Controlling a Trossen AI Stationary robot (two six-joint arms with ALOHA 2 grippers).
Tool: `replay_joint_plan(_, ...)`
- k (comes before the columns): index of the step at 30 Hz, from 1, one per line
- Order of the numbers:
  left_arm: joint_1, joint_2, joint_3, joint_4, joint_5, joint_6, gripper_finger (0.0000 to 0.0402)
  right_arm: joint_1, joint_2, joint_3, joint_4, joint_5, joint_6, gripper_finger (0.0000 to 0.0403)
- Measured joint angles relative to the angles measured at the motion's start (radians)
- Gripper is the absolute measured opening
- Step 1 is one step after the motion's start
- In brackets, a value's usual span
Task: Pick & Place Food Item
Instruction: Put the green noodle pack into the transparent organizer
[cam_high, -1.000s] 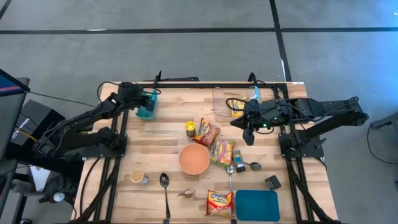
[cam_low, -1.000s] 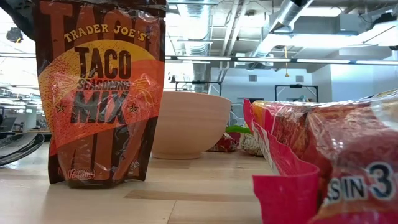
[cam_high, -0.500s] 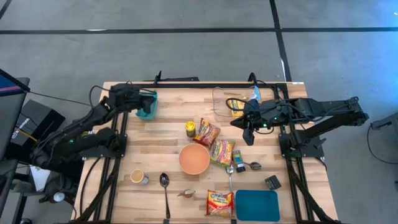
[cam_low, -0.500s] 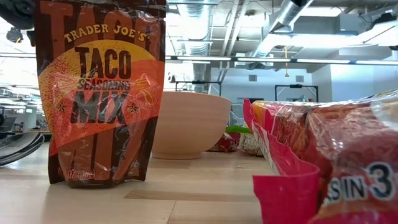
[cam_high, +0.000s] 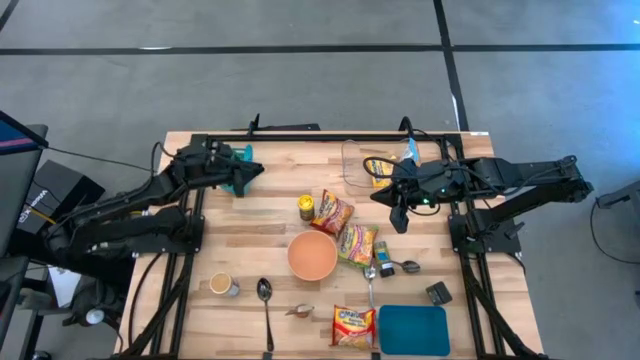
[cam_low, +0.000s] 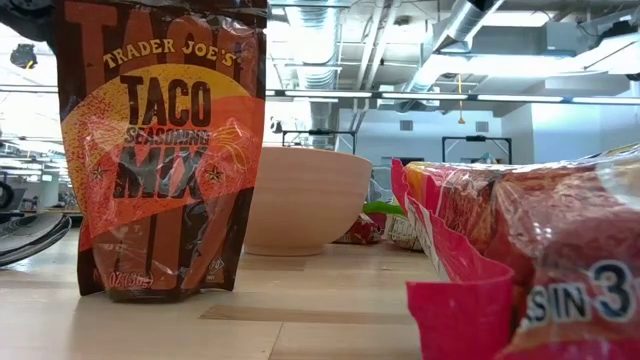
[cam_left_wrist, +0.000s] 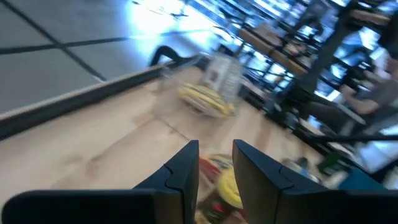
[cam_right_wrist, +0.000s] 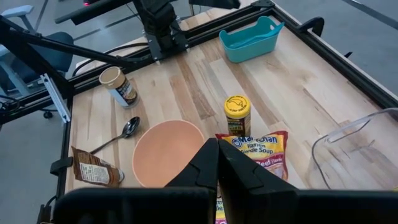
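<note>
While the right arm is sitting exactly where it was a second ago, your left arm is the only thing moving. It is swinging off the bin toward table (cam_high: 270, 230) centre.

- Left gripper (cam_high: 252, 170) is now pointing across the wood at the packets. Its wrist view is showing the fingers (cam_left_wrist: 186, 168) standing a narrow gap apart with nothing between them.
- Right gripper (cam_high: 402, 222) is hovering between the tub and the ramen, fingers pressed together and carrying nothing.
- My read is that the left arm is lining up for a reach, so you are looking at the approach and no pick has started.

Stuff, big to small:
- The table is slatted pale wood inside a black frame.
- Bowl (cam_high: 312, 255) is round, matte and peach, and is looking rigid.
- Bin (cam_right_wrist: 252, 38) is teal moulded plastic, oblong with raised ends, and is sitting with a teal utensil in it at the left arm's corner.
- Tub (cam_high: 355, 165) is clear plastic and is already holding a yellow pack.
- Ramen (cam_high: 357, 244) is lying in crinkly, glossy film packs beside the bowl, which I expect will be slippery.
- Taco mix (cam_low: 160, 150) is a flat foil pouch standing upright.
- Jar (cam_high: 306, 207) is a small cylinder with a yellow lid, just beside the ramen.

I can't tell which food item is being targeted, and all of them are resting on the table.
</note>
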Motion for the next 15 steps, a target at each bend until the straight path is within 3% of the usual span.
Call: replay_joint_plan(15,-0.366,0.0,0.0,0.0,0.0,-0.117,0.0092,0.0,0.0,0.0,0.0,0.0,0.0,0.0001)
